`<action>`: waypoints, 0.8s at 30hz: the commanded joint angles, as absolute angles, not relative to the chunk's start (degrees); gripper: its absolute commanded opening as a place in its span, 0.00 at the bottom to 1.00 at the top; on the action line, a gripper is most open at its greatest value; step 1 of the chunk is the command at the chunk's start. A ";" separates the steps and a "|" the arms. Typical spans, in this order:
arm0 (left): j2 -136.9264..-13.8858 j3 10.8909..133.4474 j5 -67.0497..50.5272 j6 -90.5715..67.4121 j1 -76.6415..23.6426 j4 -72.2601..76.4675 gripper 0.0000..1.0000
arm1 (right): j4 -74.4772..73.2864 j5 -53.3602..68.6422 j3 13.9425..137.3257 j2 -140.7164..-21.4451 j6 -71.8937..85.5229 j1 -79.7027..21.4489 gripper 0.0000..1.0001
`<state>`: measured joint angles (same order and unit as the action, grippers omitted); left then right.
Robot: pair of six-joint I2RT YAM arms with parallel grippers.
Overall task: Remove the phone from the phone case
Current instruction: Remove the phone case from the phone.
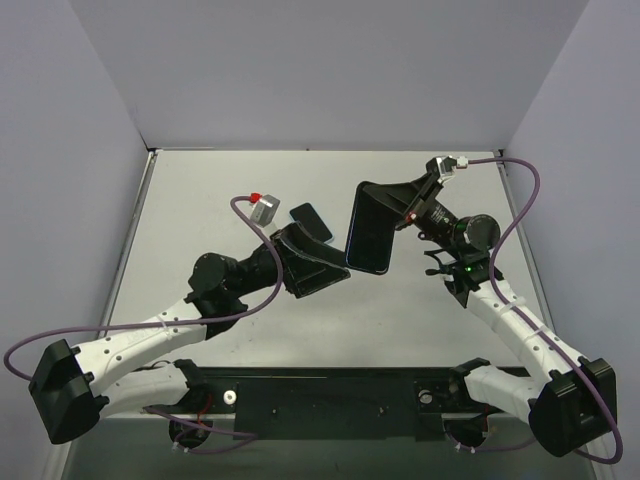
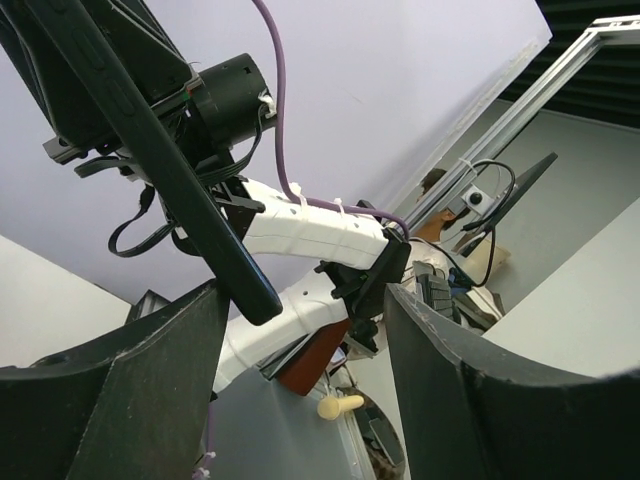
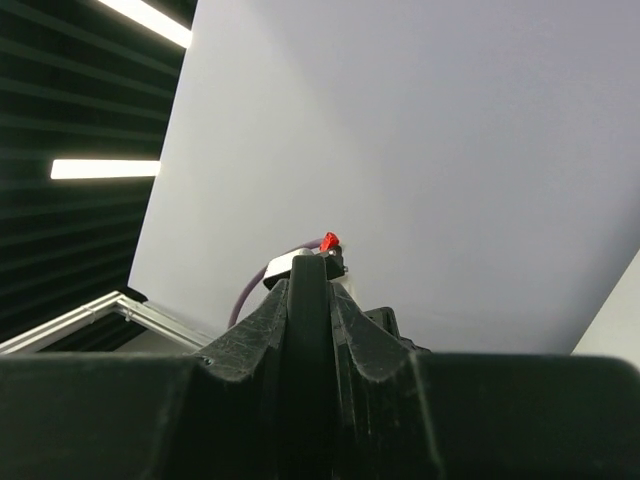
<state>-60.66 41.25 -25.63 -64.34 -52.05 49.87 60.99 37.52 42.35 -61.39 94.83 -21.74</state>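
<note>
We judge the task close to done or done, though not surely. A black flat slab (image 1: 368, 232) hangs raised above the grey surface (image 1: 400, 305), clenched at its upper end by the right gripper (image 1: 388, 207). A smaller dark glossy rounded rectangle (image 1: 312, 220) lies flat on that surface, apart from the slab and just behind the left gripper (image 1: 325, 265). We cannot tell which of the two is the phone and which the case.

The left gripper is released, with nothing between its fingers. Its wrist view shows them spread wide under the slab's lower corner, not touching it. The left arm reaches high above the surface, gripper tilted upward. The right arm is bent inward, holding the slab nearly upright.
</note>
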 commanded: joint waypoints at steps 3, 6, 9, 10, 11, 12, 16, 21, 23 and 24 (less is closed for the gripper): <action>-60.38 44.21 -25.58 -64.16 -52.56 54.14 0.64 | 66.35 36.91 43.42 -59.50 94.30 -21.53 0.00; -60.91 44.73 -25.40 -64.16 -52.56 54.40 0.53 | 66.97 36.83 43.24 -59.68 94.66 -21.53 0.00; -61.43 45.26 -25.31 -63.98 -52.56 54.49 0.48 | 68.11 36.56 43.07 -59.85 95.62 -21.53 0.00; -61.44 45.61 -25.31 -63.90 -52.56 54.49 0.44 | 68.38 36.48 43.07 -59.85 95.71 -21.53 0.00; -61.70 45.70 -25.14 -63.81 -52.56 54.06 0.43 | 68.47 36.47 42.98 -59.77 95.89 -21.62 0.00; -61.79 45.88 -25.05 -63.72 -52.56 53.97 0.38 | 68.55 36.39 42.89 -59.77 96.06 -21.62 0.00; -61.44 45.00 -24.08 -62.50 -52.56 53.53 0.21 | 72.33 36.04 42.63 -60.47 99.22 -21.62 0.00; -59.59 43.77 -18.65 -59.07 -52.30 44.42 0.07 | 81.36 34.37 42.10 -61.08 107.30 -21.62 0.00; -59.41 43.07 -16.98 -58.54 -52.21 42.99 0.03 | 84.53 33.32 41.92 -61.35 110.64 -21.97 0.00; -59.50 42.72 -16.44 -58.71 -52.21 42.80 0.01 | 84.99 32.27 41.84 -61.26 112.05 -22.06 0.00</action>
